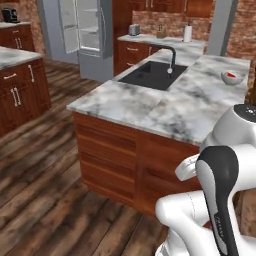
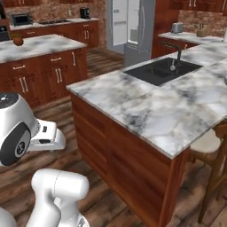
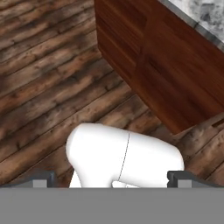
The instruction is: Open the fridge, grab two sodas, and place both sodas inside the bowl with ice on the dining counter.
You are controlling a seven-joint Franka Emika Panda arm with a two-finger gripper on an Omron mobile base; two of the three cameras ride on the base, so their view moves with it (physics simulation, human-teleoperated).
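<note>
The fridge (image 1: pixel 85 30) stands at the back of the kitchen with one door swung open on its white interior, and it is also in the right base view (image 2: pixel 133 26). The dining counter (image 1: pixel 150 107) with its black sink (image 1: pixel 152 75) fills the middle. On its far right corner sits the bowl (image 1: pixel 233 77) with a small red shape in it, likely a red soda, too small to be sure. My gripper (image 3: pixel 111 180) is open, the fingertips (image 3: pixel 41 179) far apart, pointing down at the wooden floor beside the counter's reddish base (image 3: pixel 175 74), holding nothing.
A marble-topped island with cabinet drawers (image 1: pixel 15 57) stands to the left across a strip of wood floor. A wooden stool (image 2: pixel 210 146) is tucked under the counter's right end. On the back counter stand a toaster (image 1: pixel 134 30) and a paper roll (image 1: pixel 188 33).
</note>
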